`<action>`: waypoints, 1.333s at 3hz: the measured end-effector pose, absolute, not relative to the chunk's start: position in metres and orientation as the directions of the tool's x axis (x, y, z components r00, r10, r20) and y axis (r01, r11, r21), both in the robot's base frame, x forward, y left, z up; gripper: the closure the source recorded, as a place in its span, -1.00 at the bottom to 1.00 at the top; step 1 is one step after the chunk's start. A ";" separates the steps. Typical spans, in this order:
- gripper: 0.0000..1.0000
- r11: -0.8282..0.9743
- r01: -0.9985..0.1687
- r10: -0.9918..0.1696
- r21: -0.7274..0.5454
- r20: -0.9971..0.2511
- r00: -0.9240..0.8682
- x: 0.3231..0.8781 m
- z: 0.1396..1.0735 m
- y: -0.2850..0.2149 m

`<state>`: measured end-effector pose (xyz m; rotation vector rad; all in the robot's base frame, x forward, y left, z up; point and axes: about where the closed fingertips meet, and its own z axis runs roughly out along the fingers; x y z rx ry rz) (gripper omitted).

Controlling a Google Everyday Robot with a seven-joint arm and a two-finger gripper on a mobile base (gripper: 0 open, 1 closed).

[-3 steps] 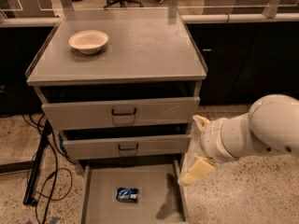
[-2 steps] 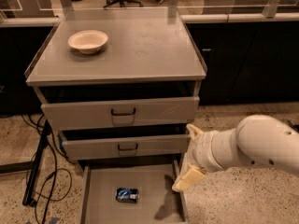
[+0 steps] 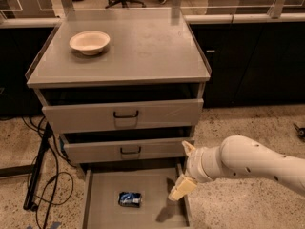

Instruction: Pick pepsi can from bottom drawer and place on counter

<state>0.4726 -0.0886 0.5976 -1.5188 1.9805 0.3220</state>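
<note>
The pepsi can [image 3: 129,199], a small blue drink can with white markings, lay on its side on the flat floor of the bottom drawer [image 3: 102,187], a wide grey metal tray pulled out at the foot of the cabinet; the can sat a little left of the drawer's middle, with nothing touching it. The gripper [image 3: 185,169], with two cream-coloured fingers at the end of a thick white rounded arm [image 3: 257,160] coming in from the right, hung above the drawer's right side, near the right end of the middle drawer front and well to the right of the can. Its fingers stood apart, one pointing up toward the middle drawer and the other angled down over the drawer's right wall, with nothing between them. A dark shadow [image 3: 163,213] fell on the drawer floor below it. Above, the two shallower grey drawers with black handles, the middle drawer [image 3: 126,151] and the top drawer [image 3: 121,115], each showed a dark gap above the front. On the table [image 3: 152,46], the flat grey metal cabinet top with low side rims, a shallow cream-coloured round bowl [image 3: 89,42] rested on the left side, about midway between front and back. Black cables [image 3: 44,175] trailed over the speckled floor [image 3: 233,123] at the left of the cabinet.
</note>
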 end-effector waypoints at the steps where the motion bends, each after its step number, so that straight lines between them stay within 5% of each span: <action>1: -1.00 0.311 -0.935 -0.785 -0.171 -0.600 -0.151 0.473 0.598 -0.089; 4: -1.00 0.303 -0.950 -0.776 -0.073 -0.597 -0.202 0.474 0.444 -0.048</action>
